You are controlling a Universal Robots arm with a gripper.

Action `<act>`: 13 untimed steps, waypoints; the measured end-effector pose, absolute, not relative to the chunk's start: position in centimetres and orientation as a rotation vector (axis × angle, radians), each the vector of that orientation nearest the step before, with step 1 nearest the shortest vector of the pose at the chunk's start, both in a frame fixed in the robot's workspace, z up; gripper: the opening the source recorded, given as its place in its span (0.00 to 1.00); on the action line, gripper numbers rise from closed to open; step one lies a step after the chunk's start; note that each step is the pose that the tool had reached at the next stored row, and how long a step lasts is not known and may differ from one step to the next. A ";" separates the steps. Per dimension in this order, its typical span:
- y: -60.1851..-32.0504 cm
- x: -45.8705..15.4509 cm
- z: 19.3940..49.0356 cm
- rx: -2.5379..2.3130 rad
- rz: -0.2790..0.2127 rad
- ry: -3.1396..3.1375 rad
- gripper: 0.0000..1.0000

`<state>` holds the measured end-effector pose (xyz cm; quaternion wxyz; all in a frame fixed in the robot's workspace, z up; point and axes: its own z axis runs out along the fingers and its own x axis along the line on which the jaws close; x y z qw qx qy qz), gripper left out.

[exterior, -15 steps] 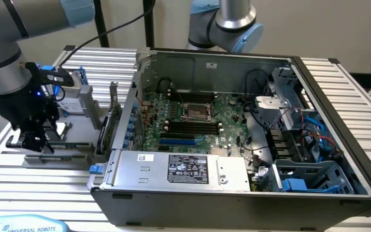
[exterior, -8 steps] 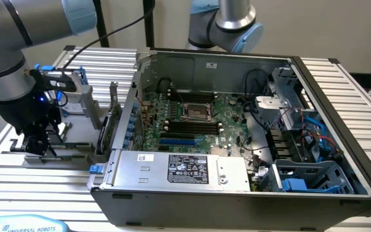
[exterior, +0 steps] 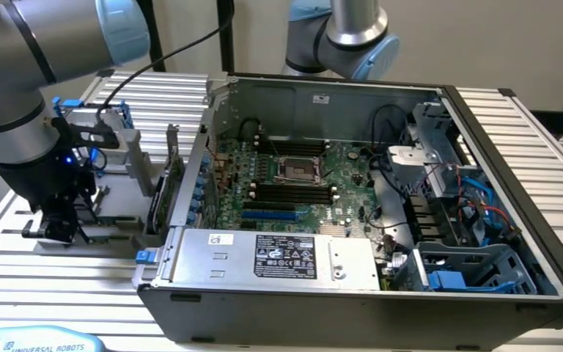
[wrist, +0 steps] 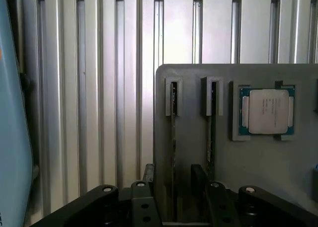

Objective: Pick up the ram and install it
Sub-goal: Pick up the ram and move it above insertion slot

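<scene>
Gripper (wrist: 174, 173) part open, nothing held, a finger on either side of the ram (wrist: 174, 122). It stands on edge in the tray (wrist: 191, 132) (second stick (wrist: 212, 122) just beside), with its long axis running straight out from the wrist.

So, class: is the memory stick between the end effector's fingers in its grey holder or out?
In: the memory stick stands on edge in the grey holder's slot, the open end effector straddling it.
</scene>
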<state>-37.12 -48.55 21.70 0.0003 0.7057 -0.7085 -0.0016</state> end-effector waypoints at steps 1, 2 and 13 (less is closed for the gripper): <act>-48.6 -37.1 21.5 2.217 -0.005 -2.225 0.42; -48.6 -37.1 21.3 2.217 -0.005 -2.225 0.42; -48.7 -37.1 19.9 2.224 -0.024 -2.226 0.42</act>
